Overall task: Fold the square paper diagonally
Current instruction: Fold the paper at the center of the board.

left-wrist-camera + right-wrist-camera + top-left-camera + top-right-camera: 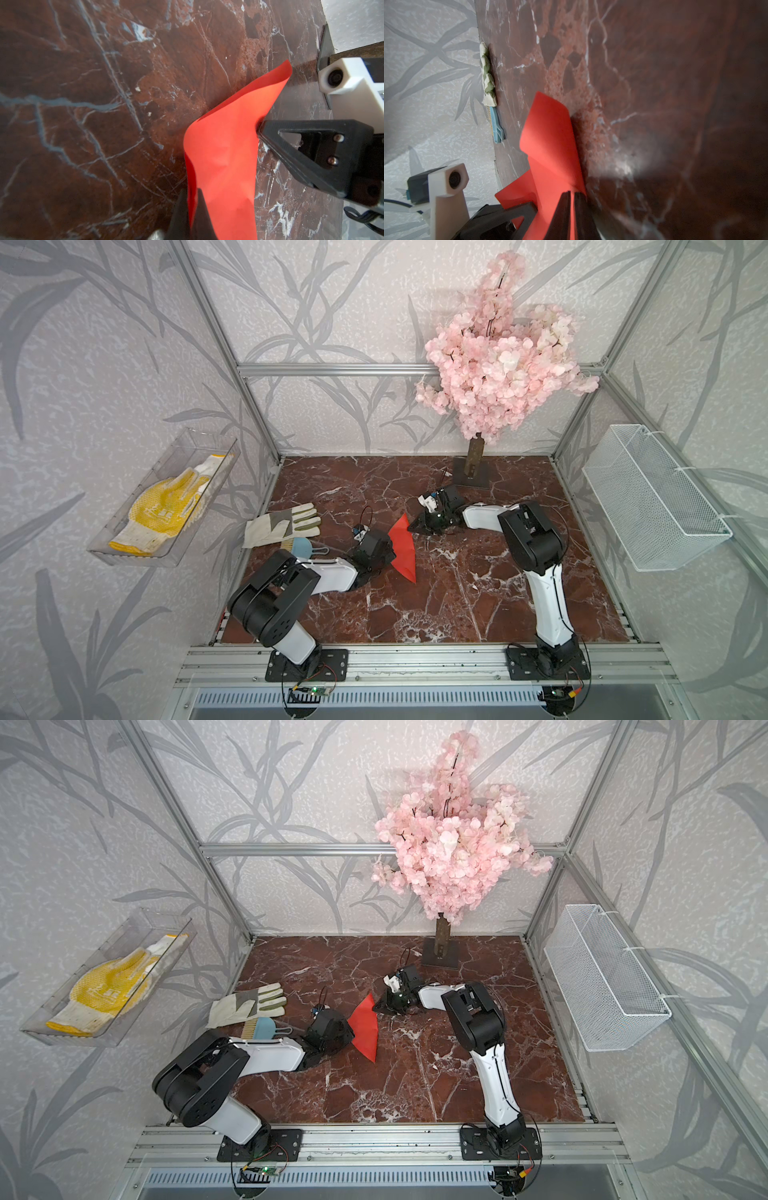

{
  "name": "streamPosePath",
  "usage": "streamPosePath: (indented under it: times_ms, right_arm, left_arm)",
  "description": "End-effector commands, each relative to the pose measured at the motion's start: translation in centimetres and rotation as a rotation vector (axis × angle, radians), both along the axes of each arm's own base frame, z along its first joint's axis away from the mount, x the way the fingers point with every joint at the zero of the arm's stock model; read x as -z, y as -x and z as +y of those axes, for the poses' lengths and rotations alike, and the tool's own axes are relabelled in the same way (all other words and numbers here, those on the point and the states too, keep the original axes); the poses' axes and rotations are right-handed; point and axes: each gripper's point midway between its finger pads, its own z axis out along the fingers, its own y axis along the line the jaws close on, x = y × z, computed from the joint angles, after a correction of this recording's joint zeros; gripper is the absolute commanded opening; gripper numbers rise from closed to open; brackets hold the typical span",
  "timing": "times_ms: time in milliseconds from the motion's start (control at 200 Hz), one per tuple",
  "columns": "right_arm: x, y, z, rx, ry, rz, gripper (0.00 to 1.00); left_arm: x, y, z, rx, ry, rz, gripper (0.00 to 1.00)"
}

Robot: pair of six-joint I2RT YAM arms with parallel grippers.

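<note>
The square paper (403, 545), a thin matte red-orange sheet, sits mid-surface between the two arms. It is bowed and curled rather than flat, and its outline is roughly triangular in both top views. The left pincer (191, 193) is clamped tight on one corner of it. The right pincer (572, 194) is nearly closed and nips the opposite edge. Beneath lies the glossy red-brown marbled surface (457, 605), veined white. A pale, stiff work glove (282, 526) lies well apart.

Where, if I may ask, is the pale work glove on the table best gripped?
Probably its fingers, from above on the table's centre side: the work glove lies flat, fingers pointing inward, cuff at the table's edge, blue brush crowding its near side.
</note>
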Motion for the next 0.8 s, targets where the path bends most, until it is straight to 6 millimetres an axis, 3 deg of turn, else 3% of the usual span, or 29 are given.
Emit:
streamPosePath:
  times_ms: [0, 560, 795]
  right_arm:
    - [2.8, -0.3, -1.3, 0.025, 0.081, 0.045, 0.1]
    - [2.9, -3.0, -0.8, 0.049, 0.061, 0.041, 0.1]
    - [0.7, -3.3, -0.5, 0.04, 0.025, -0.007, 0.1]
  left_arm:
    - [3.8, 3.5, 2.2, 0.0, -0.106, 0.156, 0.0]
    - [3.9, 3.5, 2.3, -0.004, -0.109, 0.16, 0.0]
    - [4.1, 3.6, 2.4, -0.007, -0.114, 0.166, 0.0]
